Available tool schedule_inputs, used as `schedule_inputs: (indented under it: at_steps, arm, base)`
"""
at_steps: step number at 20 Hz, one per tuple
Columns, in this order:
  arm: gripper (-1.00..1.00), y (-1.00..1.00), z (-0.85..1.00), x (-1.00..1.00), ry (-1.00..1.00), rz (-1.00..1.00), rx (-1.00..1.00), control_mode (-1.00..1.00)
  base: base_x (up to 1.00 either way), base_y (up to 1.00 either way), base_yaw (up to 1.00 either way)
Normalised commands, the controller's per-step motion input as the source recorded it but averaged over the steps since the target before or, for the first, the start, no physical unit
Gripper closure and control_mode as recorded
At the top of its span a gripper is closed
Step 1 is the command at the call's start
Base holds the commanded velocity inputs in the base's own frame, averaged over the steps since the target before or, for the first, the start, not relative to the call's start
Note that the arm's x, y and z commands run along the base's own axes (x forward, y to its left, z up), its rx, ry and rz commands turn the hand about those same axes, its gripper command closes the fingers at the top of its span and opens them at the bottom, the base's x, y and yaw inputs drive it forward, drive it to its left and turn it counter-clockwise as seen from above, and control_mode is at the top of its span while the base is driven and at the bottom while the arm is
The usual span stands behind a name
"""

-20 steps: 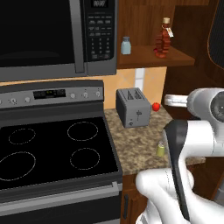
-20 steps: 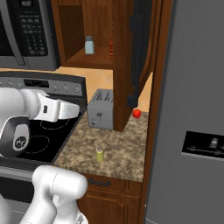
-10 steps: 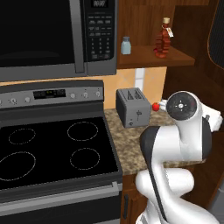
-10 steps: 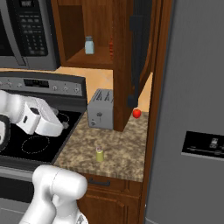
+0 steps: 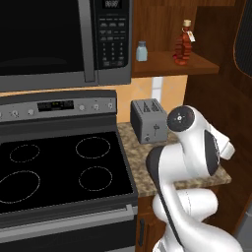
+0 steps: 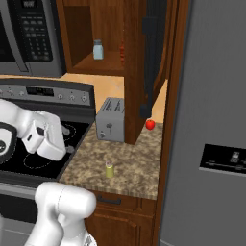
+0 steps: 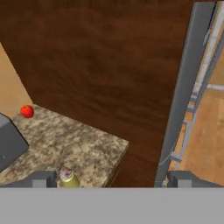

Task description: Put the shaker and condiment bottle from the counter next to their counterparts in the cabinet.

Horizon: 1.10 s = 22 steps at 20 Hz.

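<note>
Landmark = toaster [image 6: 110,126], grey, at the back of the counter [image 6: 137,168] against the wall.

Left of the toaster: black stovetop [image 5: 59,167], microwave [image 5: 64,39] above it. In the right base view the arm's white wrist section sits over the stovetop's right edge, left of and forward from the toaster.

Above the toaster: open cabinet [image 5: 206,29]. On its shelf, pale blue shaker [image 5: 141,51] nearly straight above the toaster; condiment bottle [image 5: 183,43] upright further right on the same shelf, well apart from the blue one.

In front of the toaster: shaker [image 6: 110,169] standing upright on the counter, near the front edge, apart from the toaster. In the hand view it's at the bottom, shaker cap up, just beside the left fingertip [image 7: 43,179].

Gripper [image 7: 111,181]: jaws wide apart, nothing between them.

Right of the toaster: small red rounded item [image 6: 150,124] on the counter at the back corner, close to the dark wood panel. Further right, grey fridge door [image 6: 211,120].
</note>
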Motion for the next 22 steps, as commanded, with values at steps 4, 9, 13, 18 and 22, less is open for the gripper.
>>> schedule_inputs:
  at_steps: [4,9,13,18,22]
  arm:
    - [-1.0,-0.08,-0.94,0.17,-0.1,0.0,-0.03,-1.0]
    - [-1.0,0.0,-0.83,0.01,-0.08,0.0,-0.08,-1.0]
    - [-1.0,-0.03,-1.0,0.04,-0.42,0.0,-0.1,-1.0]
    - [-1.0,-0.1,-1.0,0.22,-0.41,0.0,-0.05,-1.0]
    - [-1.0,-0.4,-0.97,0.27,-0.25,0.0,0.0,-1.0]
  base:
    - [0.0,0.0,0.0]
    - [0.0,0.0,0.0]
    - [0.0,0.0,0.0]
    - [0.0,0.0,0.0]
    - [0.0,0.0,0.0]
